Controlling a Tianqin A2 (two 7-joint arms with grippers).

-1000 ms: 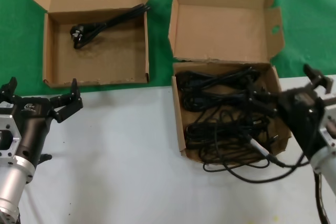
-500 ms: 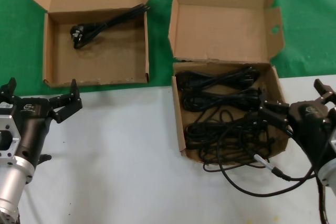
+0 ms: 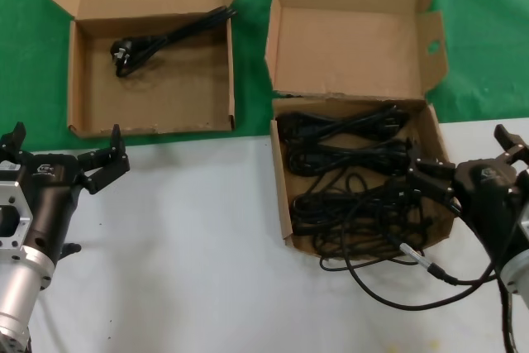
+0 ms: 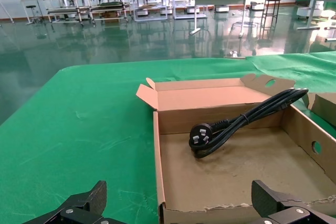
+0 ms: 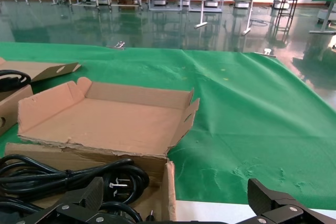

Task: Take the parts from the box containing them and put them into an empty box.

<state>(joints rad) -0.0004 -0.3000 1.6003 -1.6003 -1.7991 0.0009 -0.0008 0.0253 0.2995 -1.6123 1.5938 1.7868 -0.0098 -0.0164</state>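
Note:
The squarish cardboard box [image 3: 281, 196] at the right holds several black looped power cables [image 3: 351, 171]. One cable [image 3: 388, 266] spills over its front wall onto the white table. My right gripper [image 3: 461, 155] stands open astride the box's right wall [image 5: 169, 192], holding nothing, and a plug [image 5: 118, 182] lies just inside. The wider box [image 3: 157, 93] at the back left holds one cable [image 3: 165, 39], seen also in the left wrist view as the cable [image 4: 241, 121]. My left gripper [image 3: 64, 145] hangs open just in front of that box's near wall [image 4: 220, 214].
Both boxes have lids [image 3: 351, 39] folded back nearly flat on the green cloth [image 3: 479, 31]. The white tabletop [image 3: 190, 237] runs between my two arms. The two boxes stand side by side with a narrow gap between them.
My right gripper has drawn back from over the cables toward the near right and now sits at the box's right wall. The spilled cable shifted slightly. The left arm has not moved.

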